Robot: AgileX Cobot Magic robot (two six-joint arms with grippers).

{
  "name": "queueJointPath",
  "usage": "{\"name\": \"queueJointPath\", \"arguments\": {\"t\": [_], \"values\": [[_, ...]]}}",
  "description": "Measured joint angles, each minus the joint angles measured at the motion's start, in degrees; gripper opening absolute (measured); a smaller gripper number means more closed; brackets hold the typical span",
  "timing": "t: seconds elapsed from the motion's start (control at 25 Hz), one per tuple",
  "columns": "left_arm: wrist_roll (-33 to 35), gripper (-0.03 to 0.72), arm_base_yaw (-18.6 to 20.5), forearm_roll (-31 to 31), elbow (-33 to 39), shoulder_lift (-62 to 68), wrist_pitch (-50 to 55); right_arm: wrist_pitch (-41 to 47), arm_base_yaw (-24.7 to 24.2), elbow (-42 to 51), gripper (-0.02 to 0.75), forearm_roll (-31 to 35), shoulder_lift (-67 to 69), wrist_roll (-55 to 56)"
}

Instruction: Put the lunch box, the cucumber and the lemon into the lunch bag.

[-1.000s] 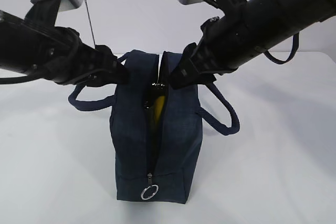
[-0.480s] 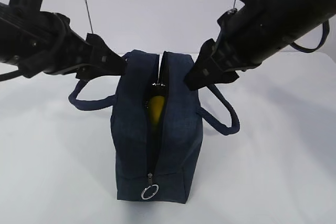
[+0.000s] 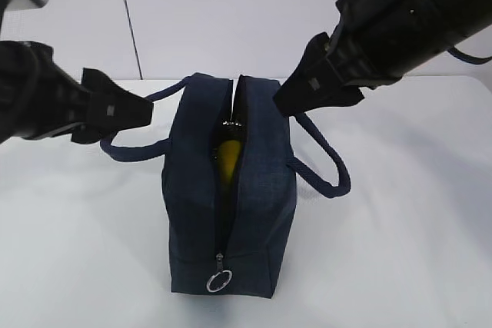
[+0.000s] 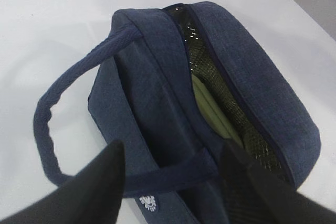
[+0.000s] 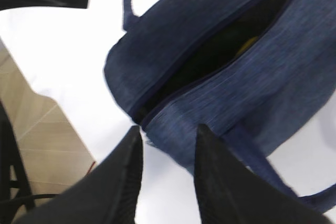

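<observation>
The navy lunch bag (image 3: 231, 197) stands upright in the middle of the table, its top zipper parted into a narrow slit. The yellow lemon (image 3: 228, 155) shows through that slit. In the left wrist view the lunch bag (image 4: 152, 87) shows the lunch box's pale green lid (image 4: 208, 107) inside. The cucumber is hidden. My left gripper (image 3: 143, 110) hovers open just left of the bag, over its handle (image 4: 52, 124), holding nothing (image 4: 172, 146). My right gripper (image 3: 283, 102) is open above the bag's right top edge, empty (image 5: 169, 128), with the lunch bag (image 5: 231, 82) below it.
A metal ring pull (image 3: 219, 282) hangs at the bag's near end. The bag's right handle (image 3: 327, 167) loops out above the white table (image 3: 400, 251). A pale wall stands behind. The table's edge and floor (image 5: 47, 145) show in the right wrist view.
Both grippers have drawn back from the bag's top edges, the left one outward to the left, the right one up and to the right. The bag has stayed put.
</observation>
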Motion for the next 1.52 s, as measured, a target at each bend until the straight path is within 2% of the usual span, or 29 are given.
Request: {"name": "queueJointPath", "arguments": {"t": [0.32, 0.6, 0.8, 1.52], "values": [[1.7, 0.412, -0.3, -2.2, 2.5, -1.3, 0.1, -8.1, 0.0, 14.5, 0.241, 12.9, -8.1, -8.3], [2.7, 0.409, -6.1, -3.1, 3.4, -1.3, -1.5, -9.4, 0.0, 24.0, 0.241, 23.6, -11.2, -17.0], [2.8, 0.407, -7.3, -6.0, 6.6, -1.4, -3.1, -9.2, 0.0, 29.2, 0.241, 30.4, -11.9, -24.3], [3.5, 0.405, -7.4, -9.5, 7.8, 2.5, -4.4, -9.1, 0.0, 37.8, 0.241, 41.0, -12.0, -38.4]]}}
